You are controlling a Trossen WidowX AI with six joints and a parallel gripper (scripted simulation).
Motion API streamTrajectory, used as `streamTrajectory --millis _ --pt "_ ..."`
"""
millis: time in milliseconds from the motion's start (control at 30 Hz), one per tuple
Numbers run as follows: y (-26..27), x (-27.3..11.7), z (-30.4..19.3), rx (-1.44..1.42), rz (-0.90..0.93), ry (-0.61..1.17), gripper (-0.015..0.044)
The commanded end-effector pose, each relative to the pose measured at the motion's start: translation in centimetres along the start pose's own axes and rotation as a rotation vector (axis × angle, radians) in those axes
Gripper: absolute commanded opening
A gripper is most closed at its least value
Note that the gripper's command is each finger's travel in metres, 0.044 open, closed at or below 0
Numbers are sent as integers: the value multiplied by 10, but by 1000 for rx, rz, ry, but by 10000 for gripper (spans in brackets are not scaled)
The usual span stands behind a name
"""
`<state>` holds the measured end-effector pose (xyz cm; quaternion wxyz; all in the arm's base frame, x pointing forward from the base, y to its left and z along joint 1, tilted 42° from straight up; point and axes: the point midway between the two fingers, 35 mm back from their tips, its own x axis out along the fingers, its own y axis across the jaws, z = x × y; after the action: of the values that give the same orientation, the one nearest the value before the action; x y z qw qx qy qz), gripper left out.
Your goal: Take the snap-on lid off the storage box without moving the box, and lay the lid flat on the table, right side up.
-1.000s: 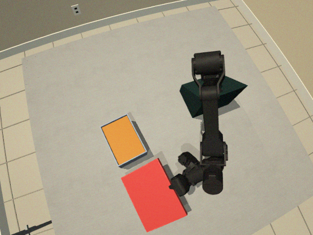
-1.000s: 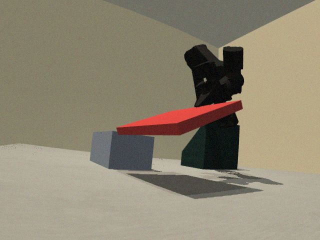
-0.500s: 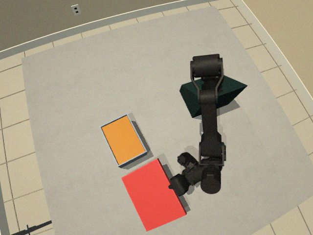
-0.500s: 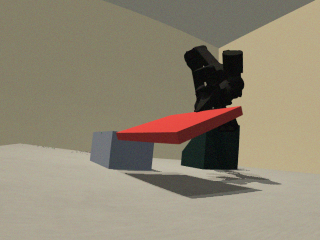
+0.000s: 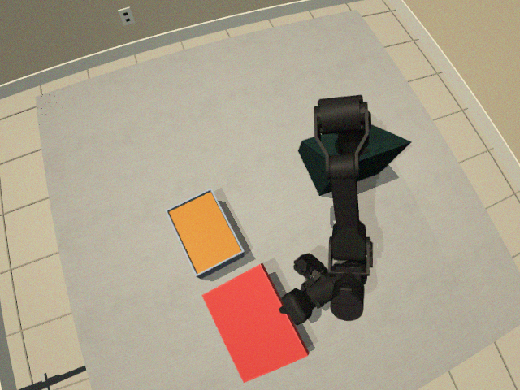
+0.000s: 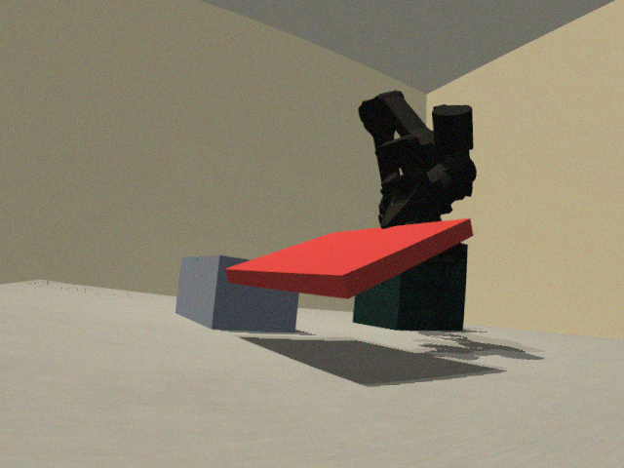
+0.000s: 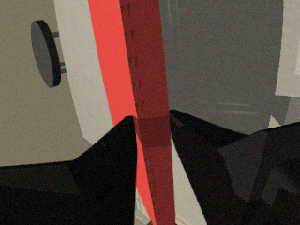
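Note:
The red lid (image 5: pixel 253 325) (image 6: pixel 352 252) (image 7: pixel 145 80) is held in the air above the table, top side up and tilted, with its far-left edge lower than the edge at the arm. My gripper (image 5: pixel 285 309) (image 7: pixel 152 120) is shut on the middle of the lid's right edge; in the exterior view the lid hides the fingertips. The storage box (image 5: pixel 205 232) (image 6: pixel 256 294) stands open on the table, blue-grey outside with an orange surface inside its rim. The lid is beside the box and apart from it in the top view.
A dark green wedge-shaped block (image 5: pixel 388 145) (image 6: pixel 377 304) stands on the table (image 5: pixel 126 126) beneath the arm's upper part, right of the box. The lid's shadow (image 6: pixel 372 360) falls on the table below it, with a gap between. A round dark disc (image 7: pixel 45 53) shows in the wrist view.

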<state>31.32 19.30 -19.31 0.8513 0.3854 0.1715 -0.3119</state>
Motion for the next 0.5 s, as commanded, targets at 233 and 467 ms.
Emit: streamTrajectory --millis 233,467 --pt "-7 6 0 -4 2 1 0" --pt "-11 10 0 -4 2 1 0"
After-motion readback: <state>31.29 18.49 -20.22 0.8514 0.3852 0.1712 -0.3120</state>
